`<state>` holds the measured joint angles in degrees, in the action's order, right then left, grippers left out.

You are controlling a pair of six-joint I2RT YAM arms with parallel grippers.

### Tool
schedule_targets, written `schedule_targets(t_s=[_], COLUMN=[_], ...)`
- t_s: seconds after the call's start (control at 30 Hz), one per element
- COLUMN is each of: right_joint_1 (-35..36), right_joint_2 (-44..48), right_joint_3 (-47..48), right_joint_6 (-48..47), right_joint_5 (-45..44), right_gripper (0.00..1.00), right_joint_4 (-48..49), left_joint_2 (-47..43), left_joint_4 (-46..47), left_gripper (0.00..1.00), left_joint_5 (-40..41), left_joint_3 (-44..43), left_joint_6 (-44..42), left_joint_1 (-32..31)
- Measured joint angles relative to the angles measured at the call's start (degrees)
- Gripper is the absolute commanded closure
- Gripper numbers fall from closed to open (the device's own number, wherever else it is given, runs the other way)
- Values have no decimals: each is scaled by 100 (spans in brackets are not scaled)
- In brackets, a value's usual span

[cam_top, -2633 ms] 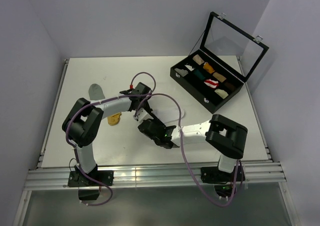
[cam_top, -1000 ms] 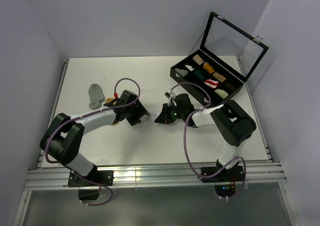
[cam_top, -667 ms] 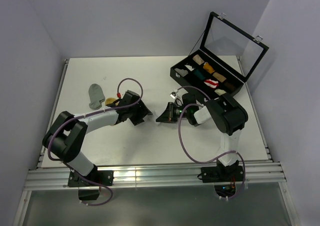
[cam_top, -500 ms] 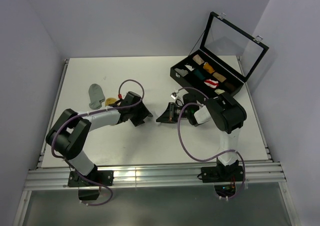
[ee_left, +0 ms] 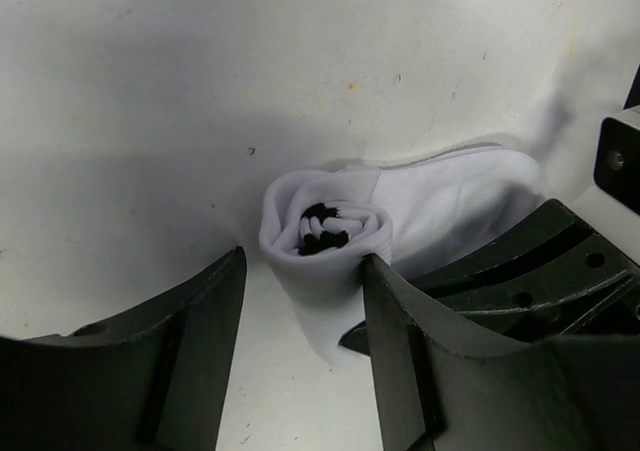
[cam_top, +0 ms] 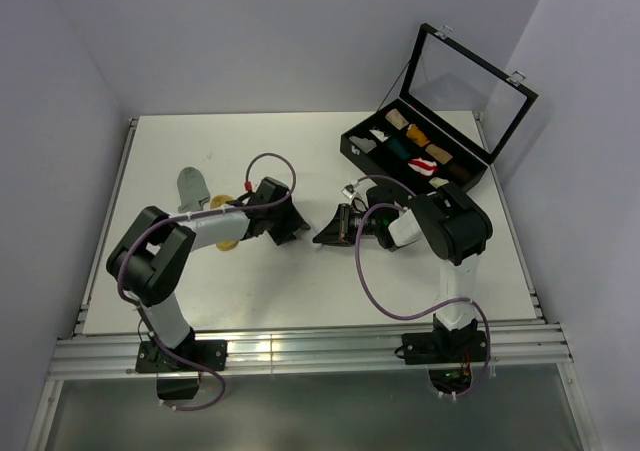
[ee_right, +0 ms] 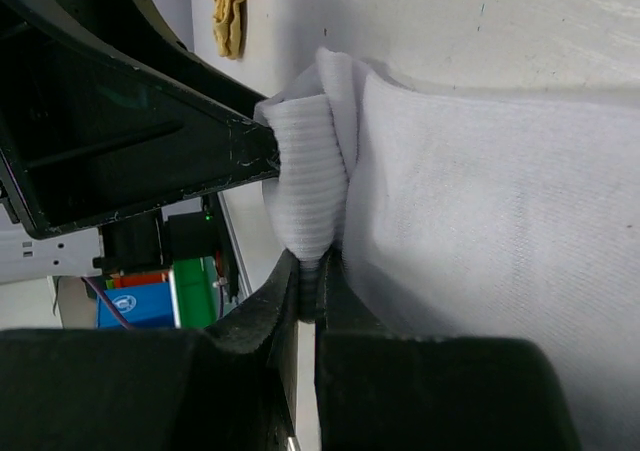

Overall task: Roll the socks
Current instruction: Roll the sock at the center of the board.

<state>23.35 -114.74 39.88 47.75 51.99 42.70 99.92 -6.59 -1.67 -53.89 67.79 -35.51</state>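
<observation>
Left gripper (ee_left: 302,271) has edged closer to the right gripper (ee_right: 308,271), its arm's elbow swung inward.
Its hard black jaws stand apart, straddling the tight spiral end of the white sock (ee_left: 440,196), a soft ribbed knit with black stripes coiled inside. The right gripper is clenched on the sock's ribbed, rolled end. The sock lies mid-table (cam_top: 300,141), clear of every edge.

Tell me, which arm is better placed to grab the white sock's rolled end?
Left, probably. The left gripper is open and straddles the rolled end of the white sock, a finger each side. The right gripper is shut, pinching the sock's fabric.
</observation>
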Motion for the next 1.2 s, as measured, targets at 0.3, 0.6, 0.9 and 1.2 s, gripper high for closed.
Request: schedule_targets(t_s=[0.3, 0.6, 0.9, 1.2], right_joint_1=[-11, 83, 1126, 2752], right_joint_2=[-9, 605, 2179, 2594], right_joint_3=[90, 214, 219, 584], right_joint_6=[-26, -706, -1860, -2999], right_joint_5=[24, -645, -3434, -6186], right_gripper=[100, 53, 48, 48], right_joint_4=[-201, -1429, -3215, -3781], left_joint_2=[374, 627, 831, 748], left_joint_4=[-15, -564, -1333, -1622], left_gripper=[72, 91, 91, 91], left_joint_5=[-168, -199, 0, 249], left_joint_3=[-341, -863, -1445, -1469], left_joint_6=[-92, -345, -992, -1259], left_joint_1=[-4, -13, -48, -46])
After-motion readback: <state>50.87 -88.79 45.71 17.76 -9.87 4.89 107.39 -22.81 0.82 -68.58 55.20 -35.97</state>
